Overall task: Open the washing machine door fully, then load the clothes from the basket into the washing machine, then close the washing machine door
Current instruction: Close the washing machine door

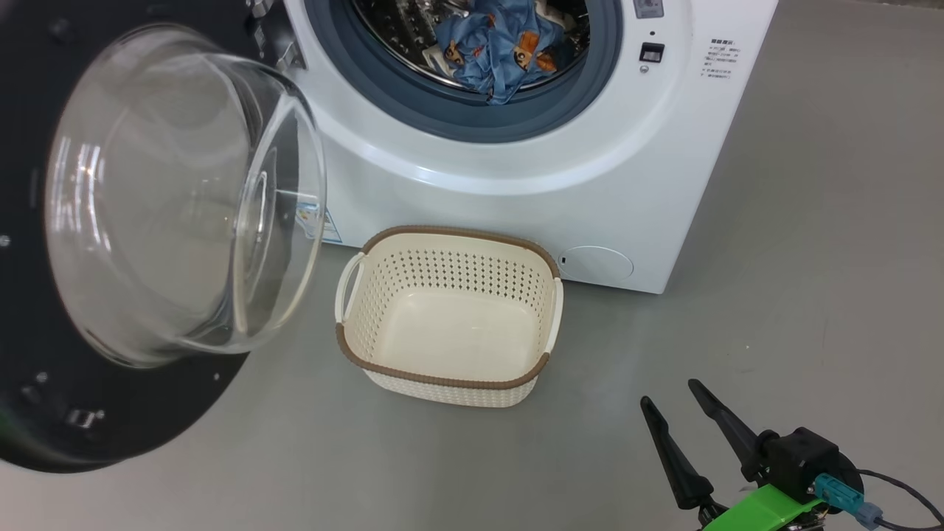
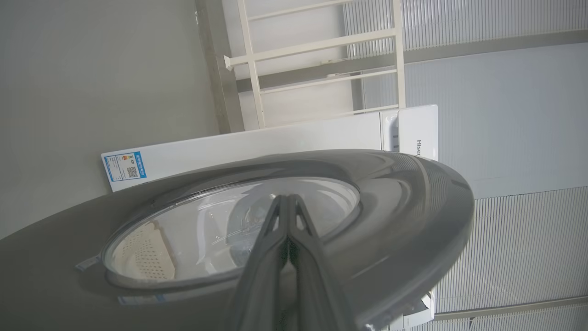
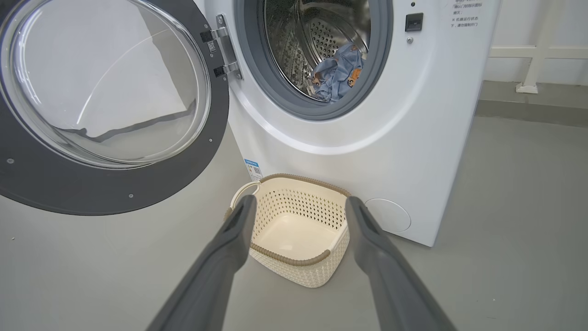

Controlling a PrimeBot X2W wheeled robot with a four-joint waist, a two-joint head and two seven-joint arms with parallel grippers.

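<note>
The washing machine (image 1: 516, 214) stands at the back, and its door (image 1: 147, 413) is swung wide open to the left, the glass dome facing me. Blue clothes (image 1: 494, 44) with orange prints lie in the steel drum, also seen in the right wrist view (image 3: 337, 73). The cream basket (image 1: 442, 276) sits on the floor before the machine with nothing in it. My right gripper (image 1: 670, 392) hovers open at the lower right, short of the basket (image 3: 294, 266). My left gripper (image 2: 287, 197) is shut and empty against the door's outer face (image 2: 413, 216); I cannot tell whether it touches.
Grey floor spreads to the right of the machine and in front of the basket. A white railing (image 2: 321, 46) and ribbed wall panels stand behind the machine. The open door takes up the room at the left.
</note>
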